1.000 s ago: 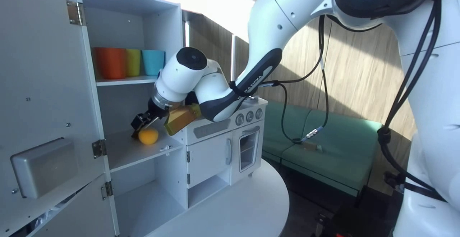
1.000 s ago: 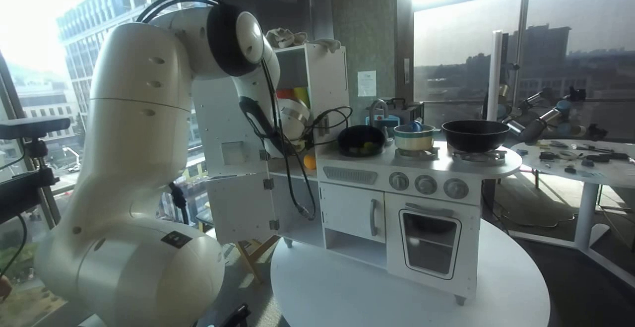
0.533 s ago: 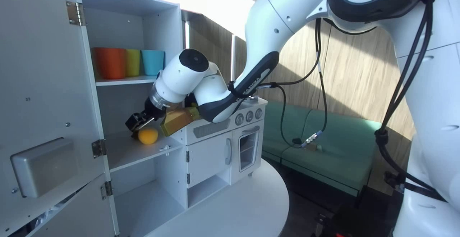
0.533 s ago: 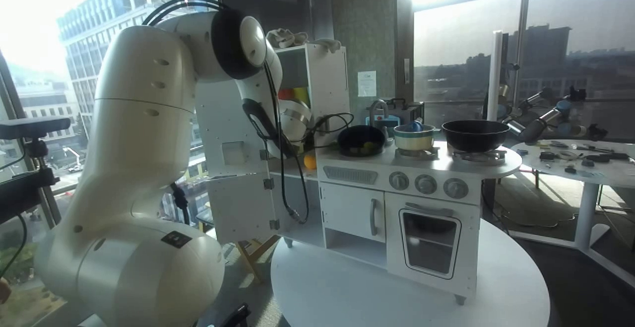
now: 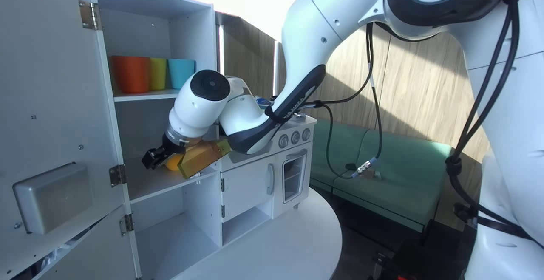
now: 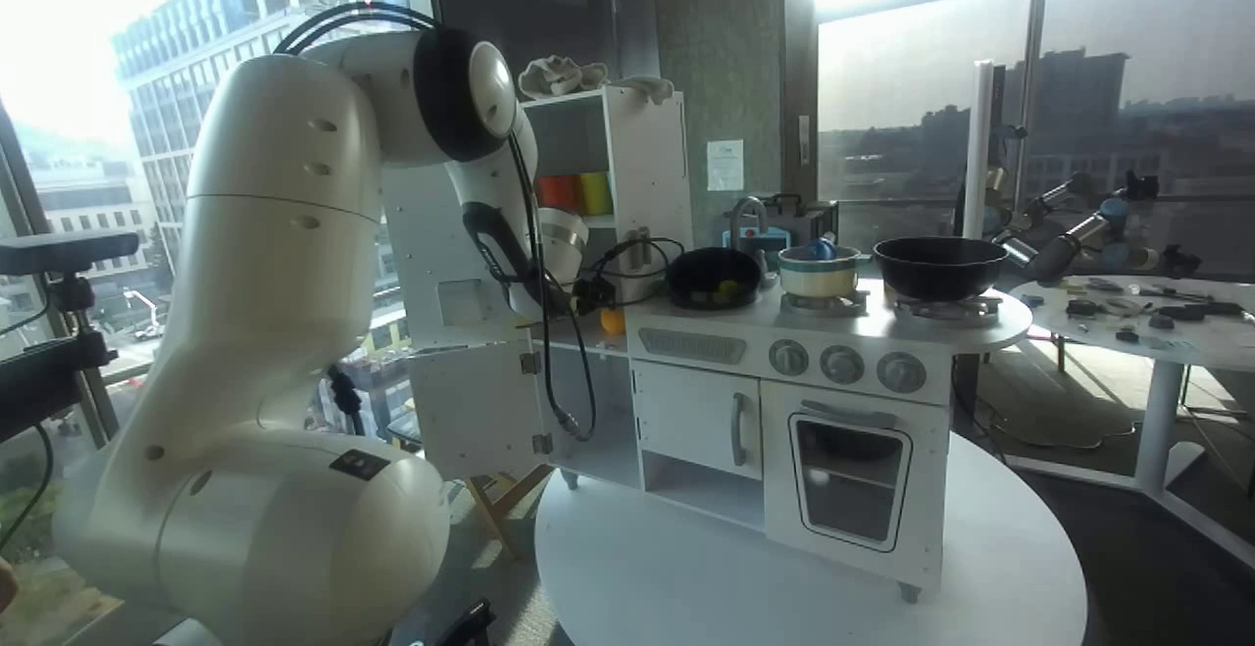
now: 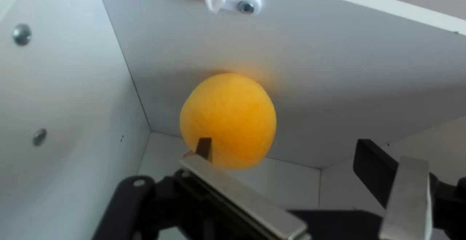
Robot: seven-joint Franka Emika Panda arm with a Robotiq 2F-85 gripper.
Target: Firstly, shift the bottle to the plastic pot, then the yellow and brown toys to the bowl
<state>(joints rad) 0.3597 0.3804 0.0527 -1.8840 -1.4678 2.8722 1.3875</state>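
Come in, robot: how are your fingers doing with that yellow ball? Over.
Fingers open, nothing gripped. Yellow ball on the shelf. In the wrist view, one finger covers its lower left; nothing else in front.

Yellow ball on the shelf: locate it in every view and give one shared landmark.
In an exterior view: yellow ball left of centre, below mid-height, partly hidden.
In an exterior view: yellow ball close to centre, slightly below it, small.
Wrist view: yellow ball at the centre, large.
Shared landmark: the shelf it sits on.
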